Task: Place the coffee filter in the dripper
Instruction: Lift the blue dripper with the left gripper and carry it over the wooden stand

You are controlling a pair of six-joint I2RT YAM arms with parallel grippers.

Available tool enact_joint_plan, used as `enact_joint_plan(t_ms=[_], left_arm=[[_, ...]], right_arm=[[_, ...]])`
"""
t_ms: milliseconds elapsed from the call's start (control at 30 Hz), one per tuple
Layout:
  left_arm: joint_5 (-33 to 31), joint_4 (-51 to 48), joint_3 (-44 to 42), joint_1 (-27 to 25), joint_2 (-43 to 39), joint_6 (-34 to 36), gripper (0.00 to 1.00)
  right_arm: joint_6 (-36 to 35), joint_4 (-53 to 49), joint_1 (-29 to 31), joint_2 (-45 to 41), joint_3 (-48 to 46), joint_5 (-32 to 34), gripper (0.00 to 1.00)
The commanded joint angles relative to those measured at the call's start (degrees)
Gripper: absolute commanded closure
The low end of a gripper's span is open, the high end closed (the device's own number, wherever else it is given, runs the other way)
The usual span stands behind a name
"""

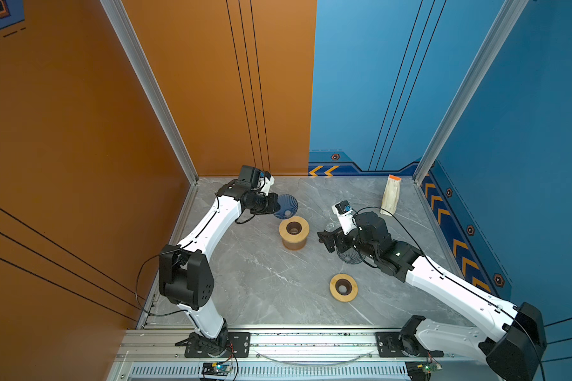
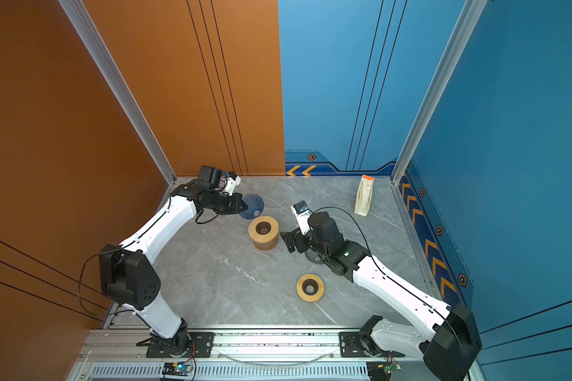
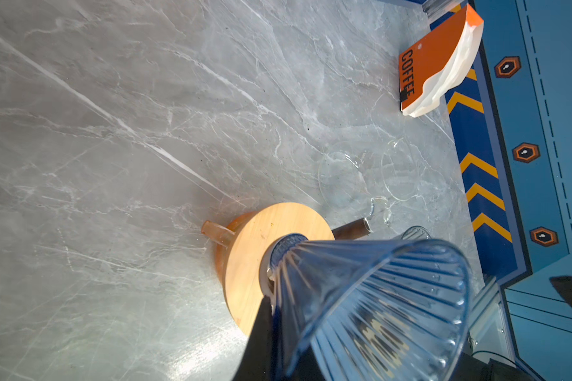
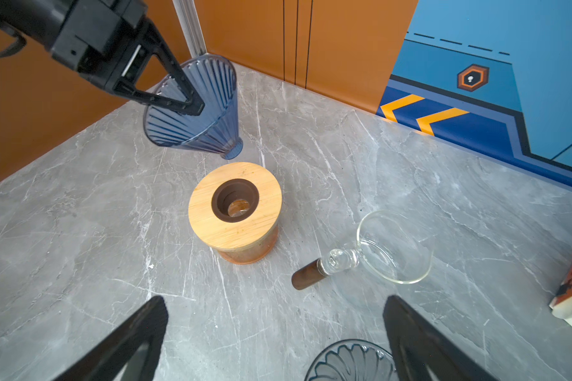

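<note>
**A:** How many drippers does the scene hold?

**B:** Two. A blue ribbed see-through cone dripper is clenched by its rim in the left claw. It is tilted, with its narrow end pointing down just beside the edge of a round wooden lid with a dark hole, not in the hole. A smoky grey ribbed dripper sits on the grey marble worktop under the right arm. A clear glass jug with a dark wooden handle lies on the worktop between the lid and the filters.

**A:** And the wooden pieces?

**B:** Two. The lid tops an amber vessel. A second wooden ring lies flat nearer the front rail, apart from the rest.

**A:** Where are the filters?

**B:** There is one pack of white paper coffee filters behind an orange card marked COFFEE. It stands at the back right of the worktop, near the blue wall and well apart from both claws.

**A:** The right claw?

**B:** The right claw is spread wide and grasps nothing. It hovers above the worktop, facing the lidded vessel.
</note>
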Motion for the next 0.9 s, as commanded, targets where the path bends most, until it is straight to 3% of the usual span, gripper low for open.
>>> enact_joint_plan(t_ms=[0, 867], left_arm=[[1.1, -2.5, -1.0, -0.9, -1.9, 0.3, 0.93], [1.9, -4.2, 0.8, -2.6, 4.1, 1.1, 0.92]], right_arm=[[-0.1, -0.1, -0.8, -1.6, -0.9, 1.3, 0.00], [0.1, 0.5, -1.1, -2.8, -2.6, 1.3, 0.00]])
